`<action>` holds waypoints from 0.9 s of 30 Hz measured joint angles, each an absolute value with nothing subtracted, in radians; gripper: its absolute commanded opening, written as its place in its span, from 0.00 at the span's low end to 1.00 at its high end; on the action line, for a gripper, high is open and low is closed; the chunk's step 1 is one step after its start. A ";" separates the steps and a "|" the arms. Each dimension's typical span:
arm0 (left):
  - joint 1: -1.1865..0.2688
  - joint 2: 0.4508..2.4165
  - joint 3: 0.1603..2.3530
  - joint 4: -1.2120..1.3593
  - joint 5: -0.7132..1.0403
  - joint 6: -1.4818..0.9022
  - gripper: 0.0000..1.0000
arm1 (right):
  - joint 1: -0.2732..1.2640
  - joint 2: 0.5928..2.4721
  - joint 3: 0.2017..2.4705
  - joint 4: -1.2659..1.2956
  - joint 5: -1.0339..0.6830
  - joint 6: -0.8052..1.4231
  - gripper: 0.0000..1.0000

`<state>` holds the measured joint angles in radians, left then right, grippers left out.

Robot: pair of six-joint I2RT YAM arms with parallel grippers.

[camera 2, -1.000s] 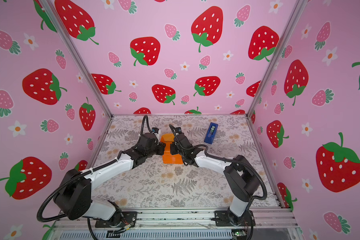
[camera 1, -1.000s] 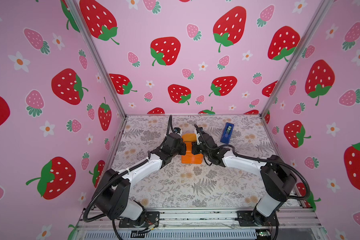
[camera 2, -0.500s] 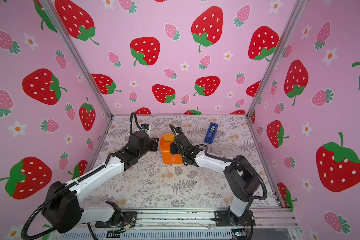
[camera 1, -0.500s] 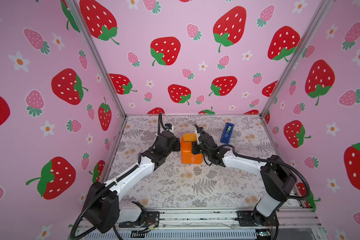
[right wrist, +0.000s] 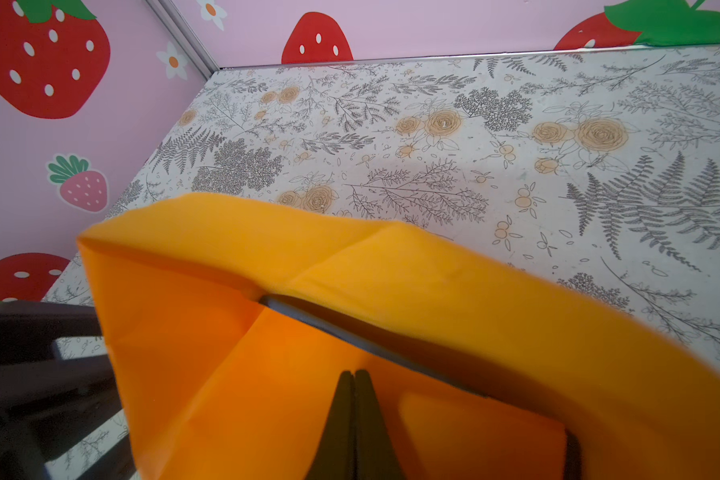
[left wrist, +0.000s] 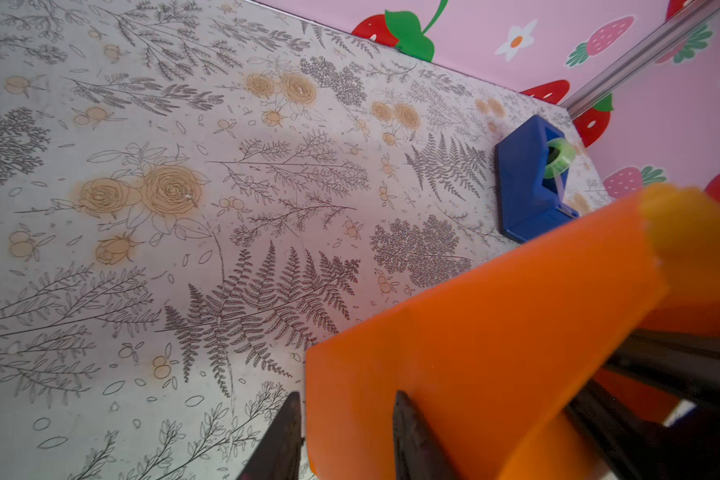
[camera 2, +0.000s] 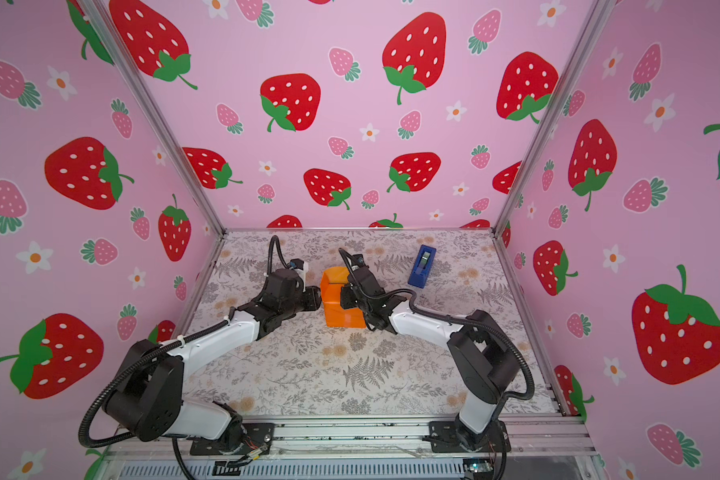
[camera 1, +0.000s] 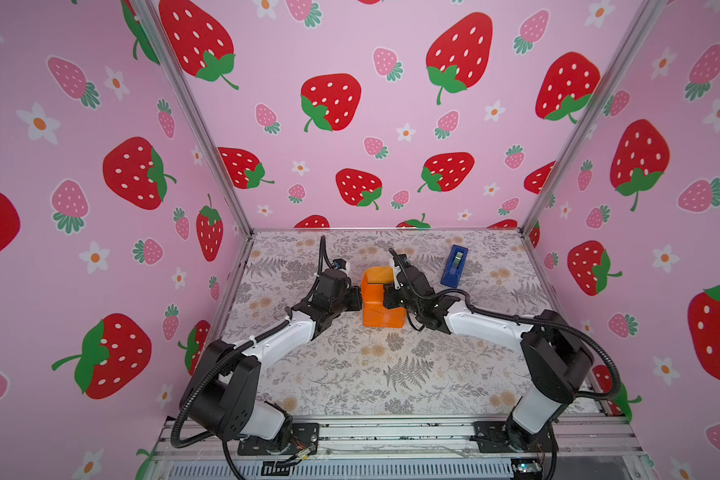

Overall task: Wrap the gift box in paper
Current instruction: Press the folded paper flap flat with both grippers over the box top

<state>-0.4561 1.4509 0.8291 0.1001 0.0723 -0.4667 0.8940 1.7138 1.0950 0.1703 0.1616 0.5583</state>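
We see the box (right wrist: pixel 350 334) under the orange paper (camera 1: pixel 381 305), mid-desk (camera 1: pixel 391 374) toward the far edge. Our left pincer (left wrist: pixel 346 415) is spread, with the paper's left flap edge between its tips, so it is nearest. Our right pincer (right wrist: pixel 354 382), pressed together, rests on top

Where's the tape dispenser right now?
In both top views the tape dispenser lies back right on the table, right of the paper and apart from it.
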 measured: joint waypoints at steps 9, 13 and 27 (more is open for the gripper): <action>-0.456 1.435 0.811 0.138 0.083 -0.474 0.39 | 0.894 1.714 1.095 0.170 0.164 0.566 0.00; -0.457 1.434 0.810 0.141 0.082 -0.476 0.39 | 0.894 1.714 1.095 0.170 0.164 0.568 0.00; -0.472 1.422 0.803 0.157 0.060 -0.476 0.39 | 0.894 1.714 1.095 0.170 0.168 0.568 0.00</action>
